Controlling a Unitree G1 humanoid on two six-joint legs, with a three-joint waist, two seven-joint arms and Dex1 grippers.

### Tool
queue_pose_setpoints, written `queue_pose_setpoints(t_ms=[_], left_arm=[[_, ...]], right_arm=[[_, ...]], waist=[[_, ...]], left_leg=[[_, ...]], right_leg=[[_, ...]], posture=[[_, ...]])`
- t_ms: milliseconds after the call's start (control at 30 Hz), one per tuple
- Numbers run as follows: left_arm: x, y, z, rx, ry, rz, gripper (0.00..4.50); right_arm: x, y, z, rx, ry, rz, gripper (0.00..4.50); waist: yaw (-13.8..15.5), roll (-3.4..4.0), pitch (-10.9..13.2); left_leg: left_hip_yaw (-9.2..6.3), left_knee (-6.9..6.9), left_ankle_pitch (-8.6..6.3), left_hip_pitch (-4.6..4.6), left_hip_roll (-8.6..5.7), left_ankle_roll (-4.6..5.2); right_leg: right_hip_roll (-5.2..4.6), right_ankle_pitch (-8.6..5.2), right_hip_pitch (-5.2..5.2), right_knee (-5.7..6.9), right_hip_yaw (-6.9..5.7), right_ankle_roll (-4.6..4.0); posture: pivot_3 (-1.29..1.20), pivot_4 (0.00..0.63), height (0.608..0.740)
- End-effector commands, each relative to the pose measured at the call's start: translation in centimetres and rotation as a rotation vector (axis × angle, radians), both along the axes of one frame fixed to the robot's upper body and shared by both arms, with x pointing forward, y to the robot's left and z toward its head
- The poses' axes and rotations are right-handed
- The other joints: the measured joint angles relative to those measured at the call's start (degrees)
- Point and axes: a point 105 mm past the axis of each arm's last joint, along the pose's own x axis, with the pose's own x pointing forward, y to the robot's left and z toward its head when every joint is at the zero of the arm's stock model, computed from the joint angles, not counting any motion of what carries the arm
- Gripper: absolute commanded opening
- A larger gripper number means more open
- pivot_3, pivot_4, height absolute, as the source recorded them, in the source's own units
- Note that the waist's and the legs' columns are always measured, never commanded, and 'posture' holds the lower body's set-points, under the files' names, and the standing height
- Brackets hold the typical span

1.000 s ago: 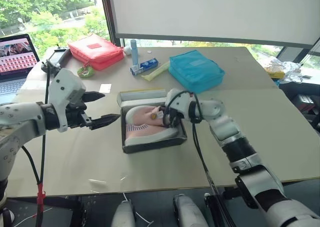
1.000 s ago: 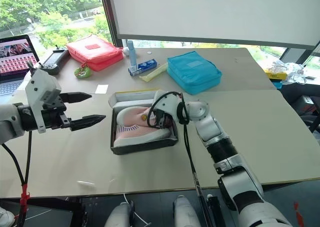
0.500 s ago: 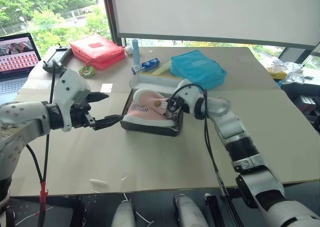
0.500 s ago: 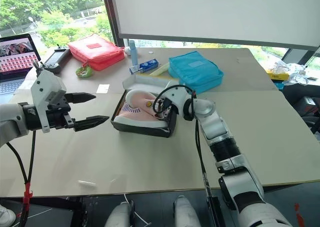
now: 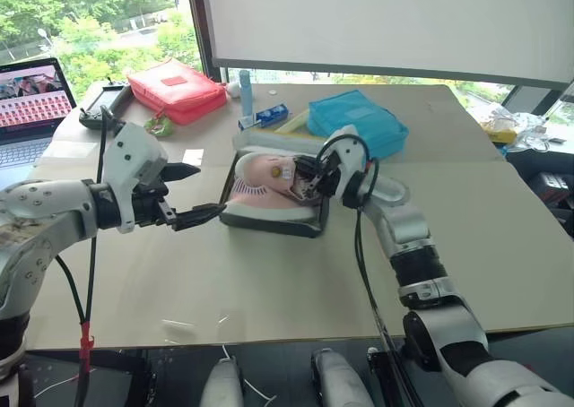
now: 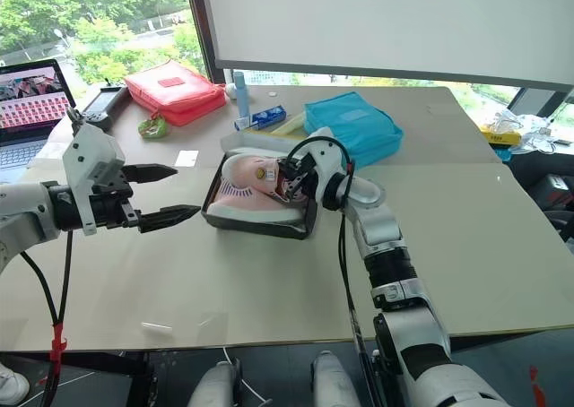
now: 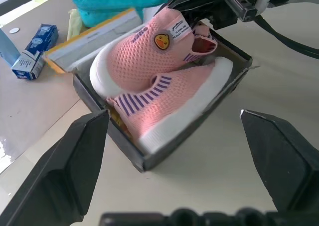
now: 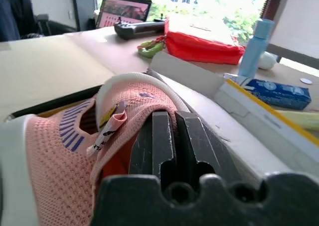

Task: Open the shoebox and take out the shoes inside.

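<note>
Shoebox (image 5: 273,212) near the middle of the table (image 5: 269,290), open and tipped up on its right side, lid behind it — stiff, light card, likely to slide or tilt if pulled. Shoes (image 7: 164,81) packed inside: soft pink knit, firm white soles, light; best taken at collar or heel. Right claw (image 8: 172,136) pinched together on a shoe's collar. Left claw (image 5: 190,194) spread wide, empty, just left of the shoebox. Left wrist view alone showing both shoes nested soles outward — right wrist view showing the pinch up close.

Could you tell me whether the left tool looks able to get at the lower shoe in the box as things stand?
Probably yes. The left tool is open beside the shoebox, nothing lies between them, and the lower shoe faces it, though the box wall fronts it.
</note>
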Motion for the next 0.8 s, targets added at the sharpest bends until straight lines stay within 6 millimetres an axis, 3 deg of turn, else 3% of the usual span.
queue_pose_setpoints(t_ms=[33, 100, 167, 233, 367, 433, 500, 533, 667, 800], left_arm=[[-0.3, -0.4, 0.8, 0.006, -0.049, -0.019, 4.50], [-0.3, -0.5, 0.8, 0.005, -0.049, -0.021, 4.50], [-0.1, -0.5, 0.8, 0.006, -0.050, -0.023, 4.50], [0.0, -0.5, 0.9, 0.004, -0.051, -0.023, 4.50], [0.1, -0.6, 0.9, 0.003, -0.053, -0.025, 4.50], [0.2, -0.7, 0.9, 0.002, -0.055, -0.026, 4.50], [0.1, -0.7, 0.9, -0.001, -0.057, -0.026, 4.50], [0.1, -0.7, 0.9, -0.001, -0.057, -0.025, 4.50], [0.0, -0.6, 0.8, 0.000, -0.059, -0.021, 4.50], [0.0, -0.6, 0.9, -0.001, -0.063, -0.020, 4.50]], right_arm=[[-0.4, 0.2, 2.2, 0.019, -0.082, 0.012, 0.22], [-1.7, 1.5, 0.7, -0.141, -0.141, 0.099, 0.22], [-3.0, 2.5, 0.0, -0.336, -0.300, 0.168, 0.22], [-2.9, 2.5, -0.1, -0.574, -0.542, 0.137, 0.22], [-4.0, 3.2, -1.6, -0.642, -0.561, 0.276, 0.22], [-2.5, 2.4, 2.3, -0.366, -0.501, 0.159, 0.22], [-0.4, 0.1, 6.6, 0.017, -0.396, 0.008, 0.22], [0.1, -0.6, 7.0, 0.086, -0.351, -0.011, 0.22], [-0.3, 0.0, 6.6, 0.226, -0.201, 0.092, 0.22], [-0.3, 0.1, 7.0, 0.268, -0.169, 0.097, 0.22]], waist=[[0.0, 0.01, 0.0], [0.0, 0.01, 0.0], [0.1, 0.01, 0.0], [0.0, 0.01, 0.0], [-0.3, 0.00, 0.0], [-0.6, 0.00, 0.0], [-0.8, -0.02, 0.0], [-0.8, -0.03, 0.0], [-0.1, -0.02, 0.0], [0.0, -0.01, 0.0]], left_leg=[[0.00, -0.01, 0.00, 0.00, 0.00, 0.00], [0.00, -0.02, 0.01, 0.00, 0.00, 0.01], [0.00, -0.03, 0.00, 0.00, 0.00, 0.00], [0.00, -0.03, -0.01, 0.00, -0.01, -0.02], [0.01, -0.04, -0.17, 0.03, -0.01, -0.26], [0.01, -0.05, -0.15, 0.05, -0.01, -0.23], [0.00, -0.04, 0.04, 0.05, -0.01, 0.06], [0.00, -0.04, 0.06, 0.04, 0.00, 0.08], [-0.05, -0.03, 0.07, 0.04, 0.00, 0.10], [-0.05, -0.04, 0.06, 0.02, -0.01, 0.08]], right_leg=[[0.00, 0.00, -0.01, 0.00, 0.00, 0.00], [0.00, 0.00, 0.00, 0.00, 0.00, 0.00], [0.00, -0.02, 0.00, -0.03, 0.00, 0.01], [-0.01, -0.03, 0.01, -0.06, 0.00, 0.04], [0.00, -0.03, 0.02, -0.09, 0.00, 0.03], [0.00, -0.03, 0.04, -0.06, 0.00, 0.03], [0.00, -0.01, 0.03, -0.04, 0.02, 0.02], [0.01, 0.02, 0.02, -0.02, 0.02, 0.02], [0.01, 0.01, 0.09, 0.03, 0.00, 0.10], [0.01, -0.03, 0.06, 0.00, 0.01, 0.06]], posture=[[0.00, 0.150, 0.729], [0.00, 0.150, 0.729], [0.00, 0.150, 0.729], [0.00, 0.150, 0.729], [0.00, 0.150, 0.729], [0.00, 0.150, 0.729], [0.00, 0.150, 0.729], [0.00, 0.150, 0.729], [0.00, 0.150, 0.729], [0.00, 0.150, 0.729]])
